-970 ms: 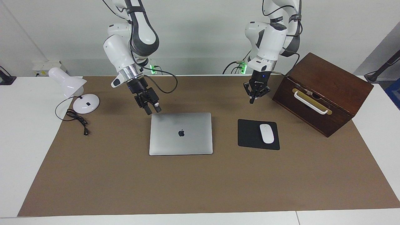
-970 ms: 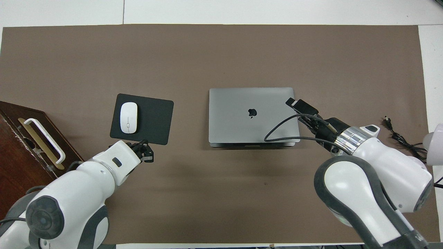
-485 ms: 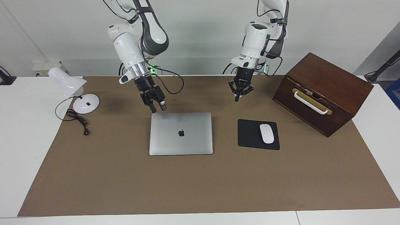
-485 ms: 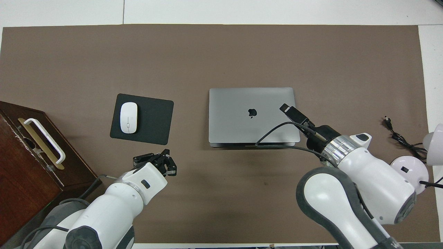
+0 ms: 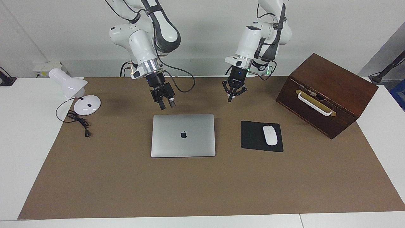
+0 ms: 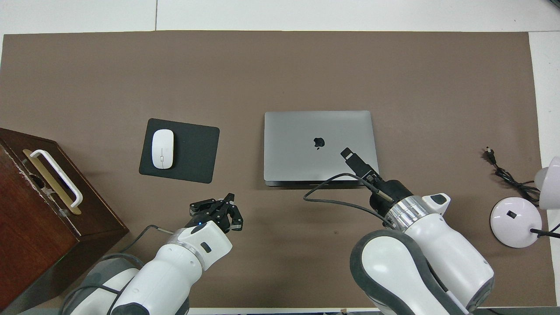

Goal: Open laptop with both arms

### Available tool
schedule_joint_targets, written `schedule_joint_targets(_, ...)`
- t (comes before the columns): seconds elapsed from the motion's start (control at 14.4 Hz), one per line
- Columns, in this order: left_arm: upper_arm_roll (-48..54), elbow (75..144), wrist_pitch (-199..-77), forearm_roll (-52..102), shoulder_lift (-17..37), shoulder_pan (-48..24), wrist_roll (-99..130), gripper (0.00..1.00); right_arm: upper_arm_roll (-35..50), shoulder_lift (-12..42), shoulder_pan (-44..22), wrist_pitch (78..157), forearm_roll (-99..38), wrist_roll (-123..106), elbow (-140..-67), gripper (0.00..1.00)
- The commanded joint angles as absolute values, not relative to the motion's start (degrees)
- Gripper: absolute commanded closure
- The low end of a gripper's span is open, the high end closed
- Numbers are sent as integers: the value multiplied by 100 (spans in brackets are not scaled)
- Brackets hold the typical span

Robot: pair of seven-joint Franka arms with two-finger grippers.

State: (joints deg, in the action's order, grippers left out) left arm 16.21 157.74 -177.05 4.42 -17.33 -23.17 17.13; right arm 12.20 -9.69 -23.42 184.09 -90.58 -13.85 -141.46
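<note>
My right gripper (image 5: 166, 104) and left gripper (image 5: 232, 95) hang above the mat near the shut laptop (image 5: 183, 135). The right claw is open and the left one is shut, holding nothing. A clumsy lift could skid it.

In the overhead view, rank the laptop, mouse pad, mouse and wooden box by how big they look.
1. Wooden box, though partly cut off and standing taller, so nearer the camera
2. Laptop
3. Mouse pad
4. Mouse

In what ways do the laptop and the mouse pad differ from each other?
The laptop is silver-grey with a dark logo; the mouse pad is black. The laptop is larger than the mouse pad. The laptop's lid carries nothing; the mouse pad holds a white mouse. Both lie flat on the brown mat, side by side.
</note>
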Motion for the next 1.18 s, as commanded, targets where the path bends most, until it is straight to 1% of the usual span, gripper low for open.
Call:
schedule_joint_targets(0.0, 1608, 15838, -18349, 492, -1338, -2522, 1749, 100, 1222, -932, -2610, 18746, -9360, -1626, -14194, 0)
schedule_joint_targets(0.14, 1608, 15829, -18894, 492, -934, -2557, 1740, 100, 1222, -766, -2767, 19053, -9360, -1897, -14194, 0)
schedule_joint_targets(0.21, 1608, 15820, -19036, 492, -819, -2566, 1723, 100, 1222, -669, -2890, 19229, -9360, -1977, -14177, 0)
schedule_joint_targets(0.35, 1608, 15812, -19055, 492, -782, -2593, 1705, 100, 1222, -589, -2988, 19318, -9369, -1978, -14142, 0)
schedule_joint_targets(0.55, 1600, 15794, -19274, 475, -572, -2663, 1644, 100, 1222, -571, -3006, 19388, -9378, -1978, -14142, 0)
schedule_joint_targets(0.9, 1600, 15776, -19283, 457, -484, -2698, 1345, 100, 1230, -563, -3023, 19371, -9387, -1960, -14133, 0)
schedule_joint_targets(1.11, 1600, 15698, -19484, 457, -133, -2716, 1161, 100, 1230, -396, -3041, 19380, -9396, -1960, -14133, 0)
